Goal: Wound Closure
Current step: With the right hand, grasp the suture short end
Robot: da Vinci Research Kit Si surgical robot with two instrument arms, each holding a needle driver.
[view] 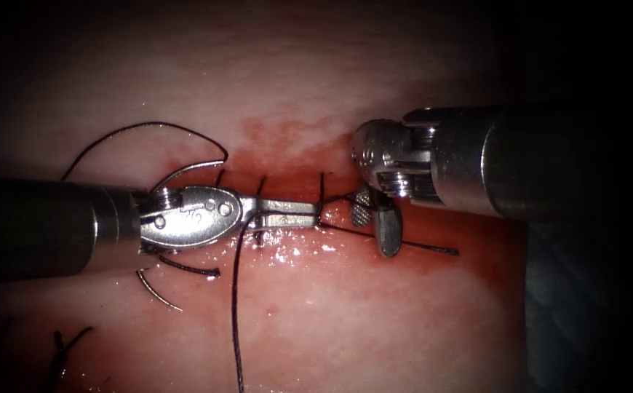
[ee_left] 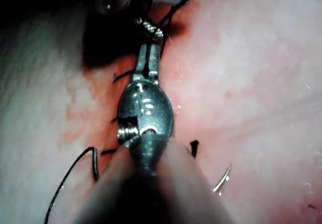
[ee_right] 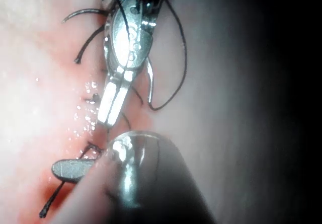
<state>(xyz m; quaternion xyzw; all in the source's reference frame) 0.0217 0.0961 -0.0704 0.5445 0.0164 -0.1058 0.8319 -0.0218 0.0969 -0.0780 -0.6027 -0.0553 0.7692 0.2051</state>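
The tissue [view: 375,313] carries a reddened cut [view: 287,191] that runs across the picture, crossed by dark stitches [view: 261,186]. My left tool [view: 317,213] reaches in from the left along the cut, its jaws shut on the thread [view: 235,306] beside a stitch; it is also in the left wrist view [ee_left: 150,58] and in the right wrist view [ee_right: 111,114]. My right tool [view: 375,230] points down just right of it, jaws open astride a thread tail [view: 433,249], holding nothing; one jaw appears in its wrist view [ee_right: 75,169]. The needle [view: 158,292] [ee_left: 222,179] lies free on the tissue at lower left.
A thread loop [view: 149,125] arcs over the tissue above the left shaft. A short cut end of thread [view: 189,268] lies near the needle, and another [view: 65,348] at the lower left. Red fluid [view: 295,251] glistens along the cut.
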